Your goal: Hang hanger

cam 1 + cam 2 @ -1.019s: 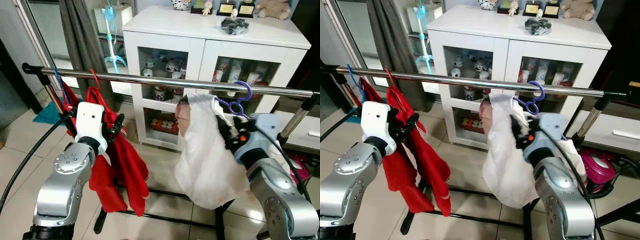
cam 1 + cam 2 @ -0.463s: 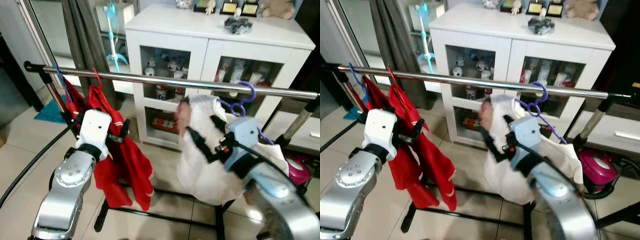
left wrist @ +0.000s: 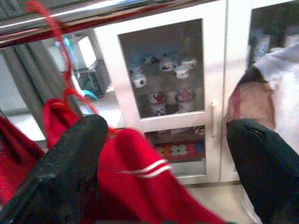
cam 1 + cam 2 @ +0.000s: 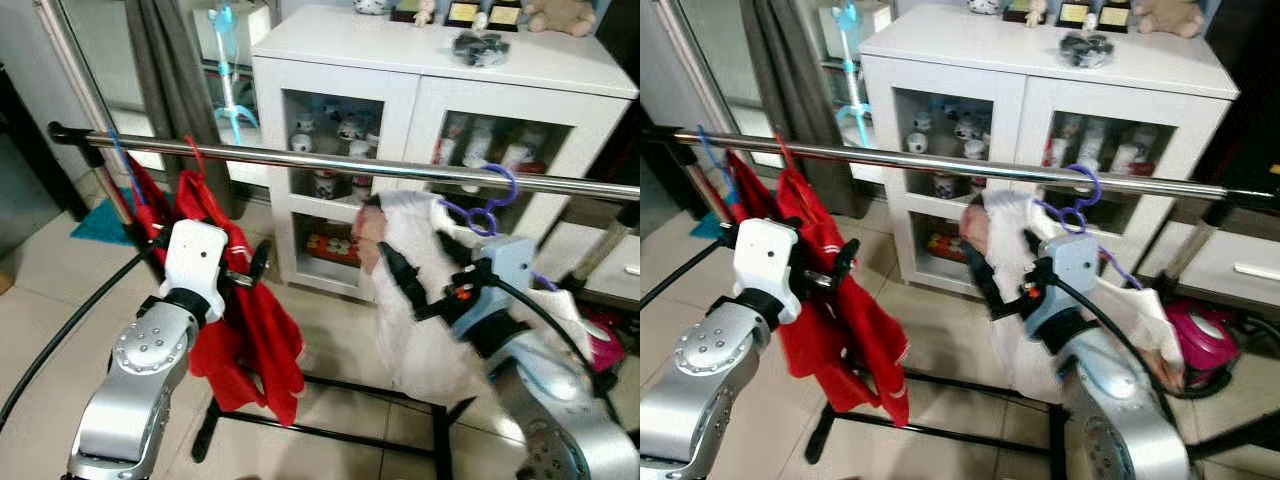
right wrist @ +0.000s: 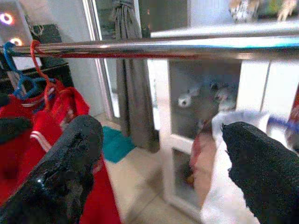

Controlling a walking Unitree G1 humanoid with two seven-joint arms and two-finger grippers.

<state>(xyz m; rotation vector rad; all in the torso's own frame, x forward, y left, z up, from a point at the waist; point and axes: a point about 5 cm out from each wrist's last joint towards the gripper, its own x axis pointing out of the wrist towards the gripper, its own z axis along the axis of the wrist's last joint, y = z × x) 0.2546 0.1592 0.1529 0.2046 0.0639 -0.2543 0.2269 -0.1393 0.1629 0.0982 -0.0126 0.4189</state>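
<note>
A purple hanger (image 4: pixel 487 208) carrying a white garment (image 4: pixel 412 215) hangs by its hook on the steel rail (image 4: pixel 330 163), towards the right. My right gripper (image 4: pixel 402 285) is open in front of the white garment, below the rail, holding nothing. Its wrist view shows both black fingers (image 5: pixel 70 168) wide apart with the rail (image 5: pixel 187 45) above. My left gripper (image 4: pixel 255 275) is open too, held against the red garments (image 4: pixel 250 340) that hang at the rail's left end on a red hook (image 4: pixel 190 155).
A white glass-door cabinet (image 4: pixel 440 70) stands right behind the rail. A grey curtain (image 4: pixel 170 70) hangs at the back left. The rack's black base bar (image 4: pixel 330 430) crosses the tiled floor. A blue hook (image 4: pixel 118 160) sits leftmost on the rail.
My right gripper has let go near the purple hanger, swung left, and now stands open in front of the white garment. The hanger stays on the rail.
</note>
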